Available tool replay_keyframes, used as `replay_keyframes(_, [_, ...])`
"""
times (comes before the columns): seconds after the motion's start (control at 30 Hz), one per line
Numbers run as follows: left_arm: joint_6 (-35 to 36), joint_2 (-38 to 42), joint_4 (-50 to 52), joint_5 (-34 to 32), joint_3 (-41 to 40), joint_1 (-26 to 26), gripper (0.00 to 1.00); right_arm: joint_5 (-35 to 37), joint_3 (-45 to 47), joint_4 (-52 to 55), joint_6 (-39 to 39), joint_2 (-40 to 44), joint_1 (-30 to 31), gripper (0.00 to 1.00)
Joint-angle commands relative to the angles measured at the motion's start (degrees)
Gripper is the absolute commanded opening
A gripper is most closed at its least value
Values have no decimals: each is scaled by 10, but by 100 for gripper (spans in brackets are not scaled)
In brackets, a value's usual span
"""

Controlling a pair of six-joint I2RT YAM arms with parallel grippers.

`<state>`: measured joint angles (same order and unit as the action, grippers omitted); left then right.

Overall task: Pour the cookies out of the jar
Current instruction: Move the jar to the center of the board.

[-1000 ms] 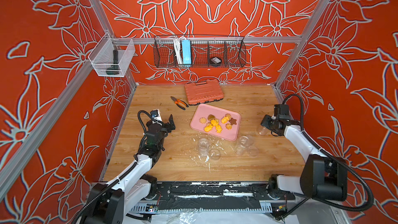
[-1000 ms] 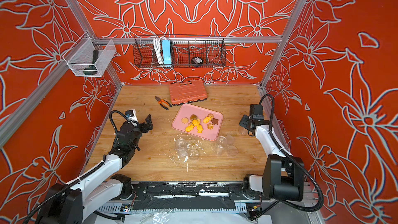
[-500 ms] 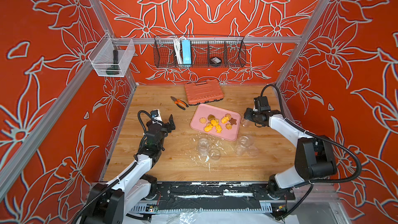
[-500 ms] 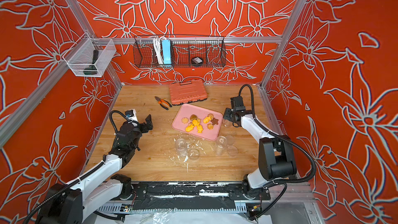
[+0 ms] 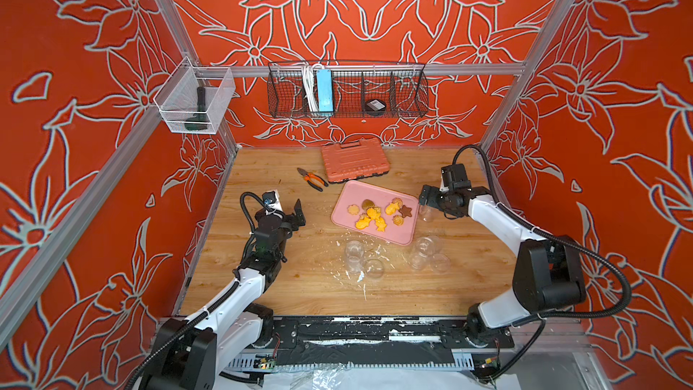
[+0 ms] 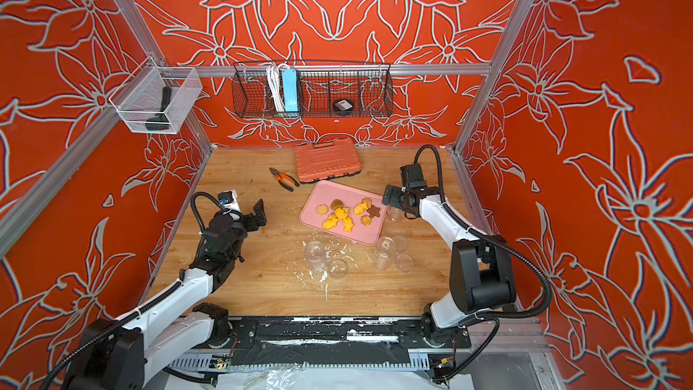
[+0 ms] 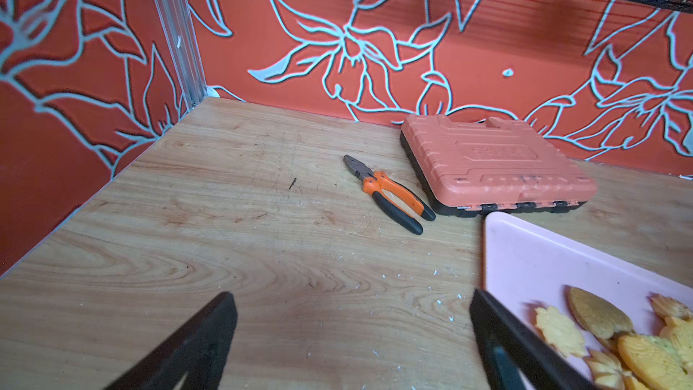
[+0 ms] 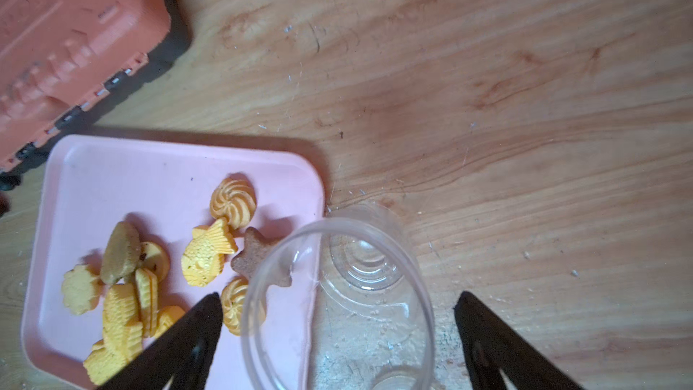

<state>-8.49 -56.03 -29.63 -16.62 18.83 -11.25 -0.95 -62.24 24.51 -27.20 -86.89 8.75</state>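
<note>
The cookies (image 5: 378, 214) (image 6: 347, 215) lie in a loose heap on the pink tray (image 5: 375, 191) (image 8: 150, 166): orange-yellow fish, flower and swirl shapes and a brown star. A clear jar (image 8: 367, 268) (image 5: 426, 214) holding only crumbs sits on the table at the tray's right edge. My right gripper (image 8: 337, 297) (image 5: 427, 205) is open, its fingers on either side of the jar with a gap to each. My left gripper (image 7: 350, 296) (image 5: 296, 216) is open and empty, low over bare wood left of the tray.
Two more clear jars (image 5: 354, 255) (image 5: 423, 249) with loose lids (image 5: 373, 268) stand nearer the front among white crumbs. Pliers (image 5: 313, 180) and an orange tool case (image 5: 354, 159) lie behind the tray. A wire basket (image 5: 347, 90) hangs on the back wall.
My right gripper swung in from the right wall to the tray's right edge, shut on the jar, and has now opened, leaving the jar on the table. The left arm stayed still.
</note>
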Motion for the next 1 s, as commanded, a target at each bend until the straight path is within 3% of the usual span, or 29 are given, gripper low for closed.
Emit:
replay_keyframes(0.0, [3,-1,-12,-2,-2,2,97,2,-41,37,12,37,-5,99])
replay_keyframes(0.2, [10,-1,-17,-6,1,2,97,-20,-48,23,-6,79,-80,99])
replay_keyframes(0.4, [21,-41,-43,-21,8,2,97,20,41,-66,8,107,-140,99])
replay_keyframes(0.53, [27,-68,-56,-26,15,2,97,69,140,-172,41,119,-146,99])
replay_keyframes(0.63, [32,-85,-73,-29,13,2,97,27,183,-239,100,107,-146,99])
replay_keyframes(0.97, [47,-126,-91,-35,20,6,97,-18,236,-330,175,77,-145,99])
